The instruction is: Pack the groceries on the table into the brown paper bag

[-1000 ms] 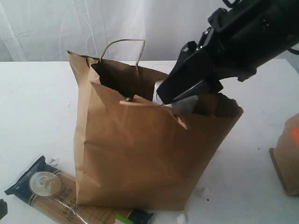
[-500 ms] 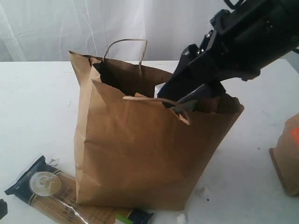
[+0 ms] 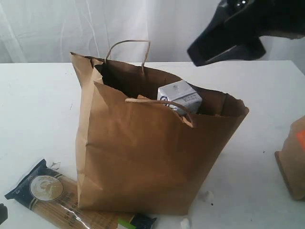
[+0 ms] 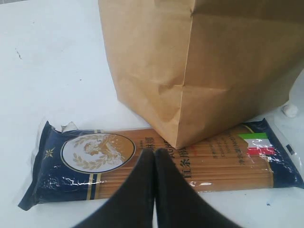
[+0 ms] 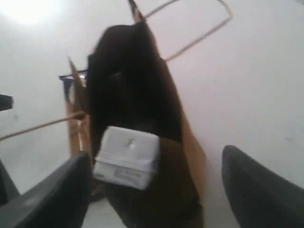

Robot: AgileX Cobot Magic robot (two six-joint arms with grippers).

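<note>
**Carton in the bag, spaghetti on the worktop**

The left gripper [image 4: 154, 153] is hanging low over the spaghetti pack [image 4: 95, 153], its jaws pressed together and grasping nothing. The pack is lying flat on the white worktop [image 3: 33, 109], showing dark blue ends, a round pale emblem with a gold laurel wreath, and a green, white and red flag stripe. Its printed characters are sitting partly behind the gripper and are not reading clearly.

The near corner of the brown paper bag [image 3: 143, 157] is overlapping the pack. The bag is standing upright with its mouth open. The small white-blue carton [image 3: 180, 97] is sitting inside, its top showing above the rim; its blue print is too small to read.

The brown pouch [image 3: 293, 162] with its orange label is standing at the right edge, well apart from the bag. The right gripper [image 3: 200, 55] is hovering above the bag with jaws spread and empty.
</note>
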